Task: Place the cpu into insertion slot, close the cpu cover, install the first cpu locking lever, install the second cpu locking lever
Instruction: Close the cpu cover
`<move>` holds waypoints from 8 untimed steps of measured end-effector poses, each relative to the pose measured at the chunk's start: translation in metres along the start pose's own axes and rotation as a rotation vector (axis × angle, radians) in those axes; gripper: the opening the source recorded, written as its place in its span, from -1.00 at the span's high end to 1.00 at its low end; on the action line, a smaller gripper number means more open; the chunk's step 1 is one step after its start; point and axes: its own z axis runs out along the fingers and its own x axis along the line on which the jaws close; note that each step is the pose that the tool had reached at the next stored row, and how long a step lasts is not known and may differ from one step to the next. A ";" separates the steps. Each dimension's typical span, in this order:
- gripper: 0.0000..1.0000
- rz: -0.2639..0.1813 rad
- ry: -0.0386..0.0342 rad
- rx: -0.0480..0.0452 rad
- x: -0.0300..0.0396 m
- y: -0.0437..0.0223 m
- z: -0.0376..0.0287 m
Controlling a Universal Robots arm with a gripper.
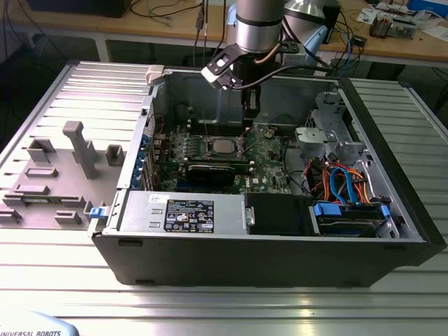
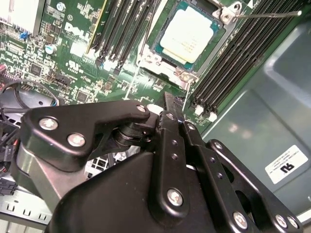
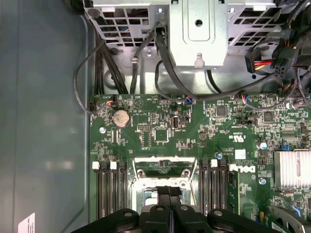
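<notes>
The open computer case [image 1: 280, 262] lies on a ribbed metal table [image 1: 210, 308], and everything below is placed from the insertion slot [image 2: 224, 14] on the green board [image 3: 194, 126] inside it.

- In the exterior view, the grey power supply [image 1: 182, 210] sits well apart from the slot, toward the case's near wall.
- The long black graphics card [image 1: 213, 171] lies between the power supply and the slot, just beside the slot.
- A bundle of blue and orange cables [image 1: 339, 183] lies well off to the exterior view's right of the slot.
- Long black memory slots [image 3: 109, 189] flank the insertion slot on 2 sides.
- The 1 arm reaches down into the case. Its gripper [image 3: 164, 190] is near the slot, toward the exterior view's right, with its 2 fingers pressed together and nothing between them. Whether it touches anything I cannot tell.
- The cpu [image 2: 187, 35] lies seated in the slot with its silvery top bare.
- Thin wire levers jut out from more than 1 corner of the slot.
</notes>
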 end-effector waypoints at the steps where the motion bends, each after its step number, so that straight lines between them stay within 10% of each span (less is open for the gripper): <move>1: 0.79 0.000 0.0000 0.0001 0.0000 0.0006 0.0000; 8: 0.79 0.000 0.0000 0.0007 0.0001 0.0065 0.0003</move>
